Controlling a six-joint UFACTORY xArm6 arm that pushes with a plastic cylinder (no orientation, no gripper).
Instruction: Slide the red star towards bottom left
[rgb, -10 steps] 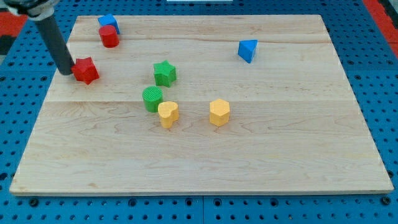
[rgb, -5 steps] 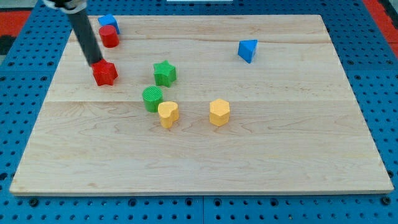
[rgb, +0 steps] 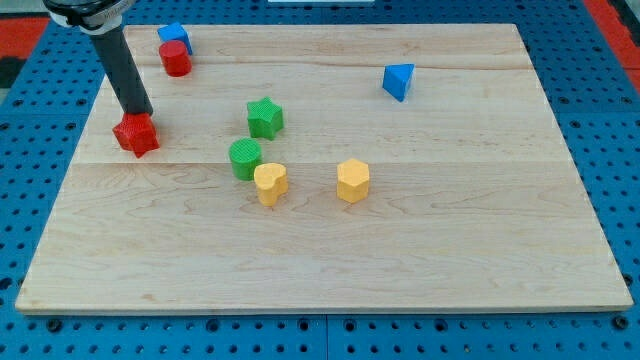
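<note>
The red star (rgb: 136, 135) lies on the wooden board (rgb: 330, 250) near its left edge, about a third of the way down. My tip (rgb: 141, 113) touches the star's upper side, with the dark rod rising up and to the view's left from it.
A red cylinder (rgb: 176, 59) and a blue block (rgb: 173, 36) sit at the top left. A green star (rgb: 265, 117), a green cylinder (rgb: 245, 159), a yellow heart (rgb: 270, 184) and a yellow hexagon (rgb: 353, 181) are mid-board. A blue triangle (rgb: 398, 80) is at upper right.
The red star was pushed right a little, then slid back left and down. My tip went from the star's left side to its upper side.
</note>
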